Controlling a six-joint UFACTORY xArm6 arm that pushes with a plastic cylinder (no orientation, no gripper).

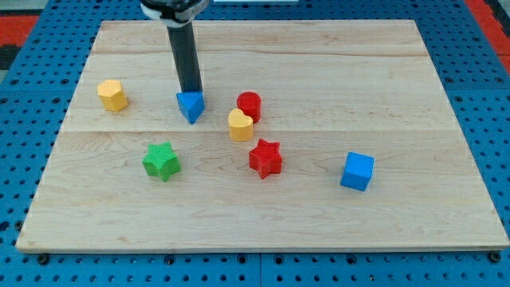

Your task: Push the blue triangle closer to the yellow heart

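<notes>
Only 1 view is given. It looks down at a slant from above the near edge of the wooden tabletop [446, 72], facing toward its far edge at the view's top. It stands far enough back to take in nearly the whole board, with blue pegboard [24, 119] showing around it.

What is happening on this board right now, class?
A robot arm's dark rod has my tip at the top edge of the blue triangle, apparently touching it. The yellow heart lies to the view's right, against the red cylinder. A gap still separates triangle and heart, so the push is not finished.
</notes>
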